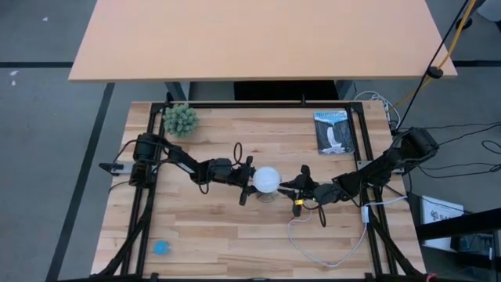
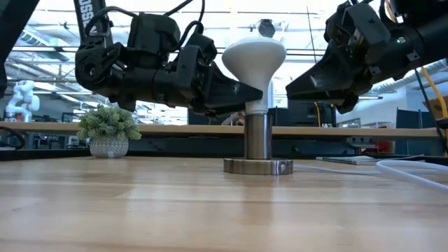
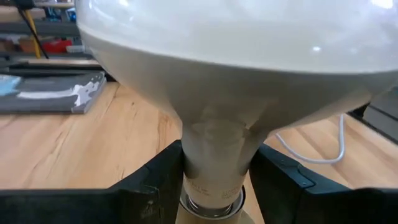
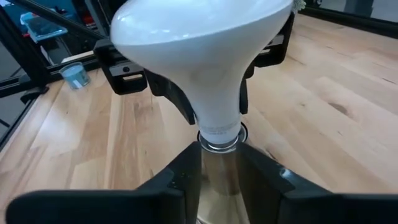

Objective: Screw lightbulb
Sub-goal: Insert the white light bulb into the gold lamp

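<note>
The white lightbulb stands upright with its screw base in a silvery socket at the middle of the table. It also shows in the high view. The socket's round foot rests on the wood. My left gripper comes from the table's left and is shut on the bulb's neck. My right gripper comes from the table's right and is part open, just short of the bulb. My left gripper pinches the bulb's narrow neck between its two fingers, just above the screw base. The fingers come nearly level from the table's left. The bulb stands upright in the socket. My right gripper holds nothing between its two fingers, just to the right of the bulb's neck. The fingers come from the table's right, slanting slightly down. The socket stands upright on the table.
A small potted plant stands at the far left and a book lies at the far right. A white cord loops over the near right of the table. A small blue thing lies near left.
</note>
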Available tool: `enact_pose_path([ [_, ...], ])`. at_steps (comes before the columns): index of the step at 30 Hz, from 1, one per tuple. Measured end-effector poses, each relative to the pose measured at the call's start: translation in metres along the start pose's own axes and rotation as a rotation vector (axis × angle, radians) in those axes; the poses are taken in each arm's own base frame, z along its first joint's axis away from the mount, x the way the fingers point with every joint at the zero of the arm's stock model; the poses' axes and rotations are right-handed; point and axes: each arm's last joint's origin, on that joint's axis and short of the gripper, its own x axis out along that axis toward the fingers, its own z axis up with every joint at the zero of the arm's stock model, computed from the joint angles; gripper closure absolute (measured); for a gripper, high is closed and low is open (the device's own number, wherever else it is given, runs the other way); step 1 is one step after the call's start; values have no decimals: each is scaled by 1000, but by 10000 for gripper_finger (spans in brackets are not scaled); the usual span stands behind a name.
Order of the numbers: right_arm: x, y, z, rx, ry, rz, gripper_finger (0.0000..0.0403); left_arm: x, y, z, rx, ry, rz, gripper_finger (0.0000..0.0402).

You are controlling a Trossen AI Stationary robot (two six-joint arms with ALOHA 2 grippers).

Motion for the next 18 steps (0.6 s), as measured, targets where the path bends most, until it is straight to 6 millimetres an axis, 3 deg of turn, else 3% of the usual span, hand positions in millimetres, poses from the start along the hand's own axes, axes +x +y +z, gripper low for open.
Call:
enact_pose_path([
  [18,0,0,0,22,0,0,296,0,-1,0,4,4,-11,234],
])
